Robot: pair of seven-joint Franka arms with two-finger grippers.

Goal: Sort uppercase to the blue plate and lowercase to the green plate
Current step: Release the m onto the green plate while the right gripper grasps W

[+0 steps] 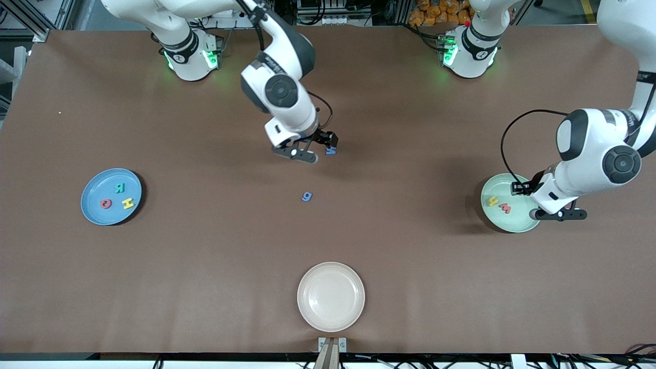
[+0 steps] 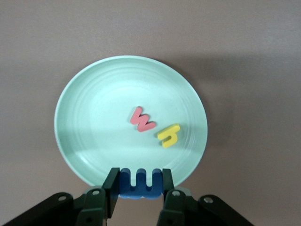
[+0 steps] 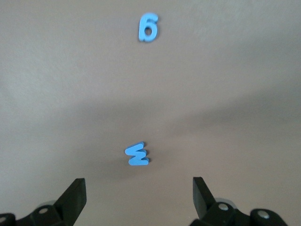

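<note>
Two letters are left on the table: a blue M directly under the wide-open, empty right pincer, and a blue g nearer the front edge. A three-pronged blue letter is clamped in the left pincer over the green plate.

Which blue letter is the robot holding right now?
The blue three-pronged m letter, pinched in the left gripper over the green plate. The blue M and blue g lie on the table.

We see a brown worktop carrying a blue plate, green plate, cream plate, blue g and blue M.
</note>
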